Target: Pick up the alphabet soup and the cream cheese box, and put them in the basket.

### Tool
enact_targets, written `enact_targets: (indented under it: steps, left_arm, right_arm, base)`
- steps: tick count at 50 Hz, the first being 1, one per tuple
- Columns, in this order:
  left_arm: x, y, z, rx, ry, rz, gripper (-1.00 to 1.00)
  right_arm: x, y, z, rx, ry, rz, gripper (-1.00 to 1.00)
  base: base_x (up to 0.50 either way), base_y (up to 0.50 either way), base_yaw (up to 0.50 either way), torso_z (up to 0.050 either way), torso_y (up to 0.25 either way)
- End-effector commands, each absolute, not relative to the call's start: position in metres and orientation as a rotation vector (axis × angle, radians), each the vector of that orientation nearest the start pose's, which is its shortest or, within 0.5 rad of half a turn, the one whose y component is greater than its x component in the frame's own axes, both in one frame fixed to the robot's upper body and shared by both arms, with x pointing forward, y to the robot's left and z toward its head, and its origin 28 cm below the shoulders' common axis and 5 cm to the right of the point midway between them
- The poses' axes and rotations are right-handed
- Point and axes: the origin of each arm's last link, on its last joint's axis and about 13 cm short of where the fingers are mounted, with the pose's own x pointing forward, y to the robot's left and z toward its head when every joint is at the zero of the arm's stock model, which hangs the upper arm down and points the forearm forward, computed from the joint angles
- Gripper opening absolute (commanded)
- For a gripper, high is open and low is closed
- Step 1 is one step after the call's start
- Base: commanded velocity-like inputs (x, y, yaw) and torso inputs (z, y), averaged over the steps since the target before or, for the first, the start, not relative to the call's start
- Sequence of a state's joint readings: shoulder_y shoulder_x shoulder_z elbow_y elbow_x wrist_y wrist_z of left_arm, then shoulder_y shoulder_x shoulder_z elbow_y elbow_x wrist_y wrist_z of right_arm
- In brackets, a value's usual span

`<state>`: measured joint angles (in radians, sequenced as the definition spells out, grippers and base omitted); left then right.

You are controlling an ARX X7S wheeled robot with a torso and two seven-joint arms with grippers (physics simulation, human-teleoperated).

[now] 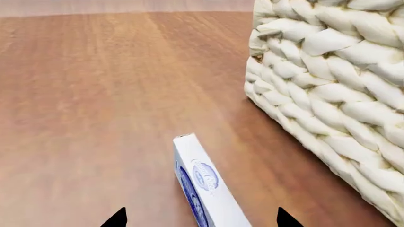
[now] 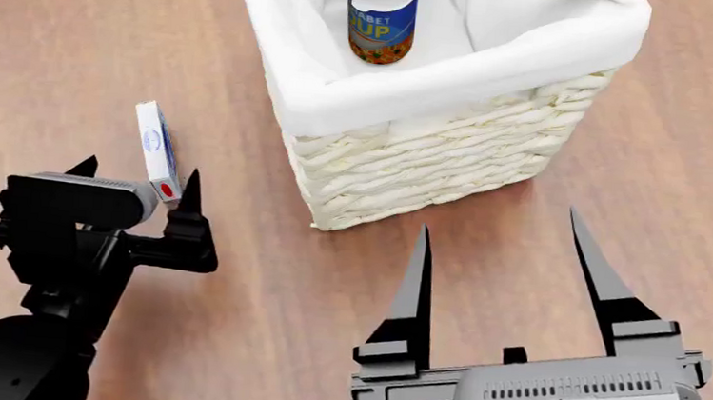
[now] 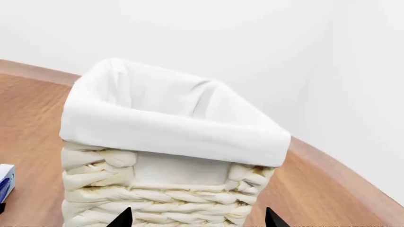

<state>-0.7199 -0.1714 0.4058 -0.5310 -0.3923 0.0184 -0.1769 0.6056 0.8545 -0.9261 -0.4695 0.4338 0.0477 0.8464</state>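
My left gripper (image 2: 138, 176) is spread wide and grips nothing; the cream cheese box (image 2: 155, 150) stands on edge between my fingertips (image 2: 190, 190). My right gripper (image 2: 501, 232) is wide open too, empty, facing the basket (image 2: 462, 161) just beyond its tips. The soup can (image 2: 382, 18) sits inside the basket.

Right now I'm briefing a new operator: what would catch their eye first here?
The big woven basket at the table's middle, with the alphabet soup standing upright inside its white liner. Then the cream cheese box, on edge on the wood left of the basket, between the open left gripper's fingertips.
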Motion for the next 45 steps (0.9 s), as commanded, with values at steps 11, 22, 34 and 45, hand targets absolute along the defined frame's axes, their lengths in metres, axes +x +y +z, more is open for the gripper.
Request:
enact_targets:
  steps: [11,22,34,45]
  left_arm:
    - [0.358,0.197,0.095,-0.035,-0.120,-0.071,-1.00]
    - [0.357,0.196,0.098,-0.053,-0.125,-0.077,-1.00]
    - [0.353,0.205,0.153,-0.067,-0.284,-0.043,-1.00]
    - [0.344,0.211,0.198,-0.074,-0.412,-0.042,-1.00]
  right_arm:
    - [0.230,-0.113,0.145,-0.289,-0.458,0.060,1.00]
    - [0.229,-0.112,0.145,-0.286,-0.457,0.064,1.00]
    - [0.228,-0.112,0.145,-0.281,-0.459,0.067,1.00]
    - [0.228,-0.111,0.145,-0.283,-0.460,0.070,1.00]
  base:
    - [0.00,0.00,0.00,0.000,0.000]
    - [0.00,0.00,0.00,0.000,0.000]
    - [0.00,0.00,0.00,0.000,0.001]
    - [0.00,0.00,0.00,0.000,0.000]
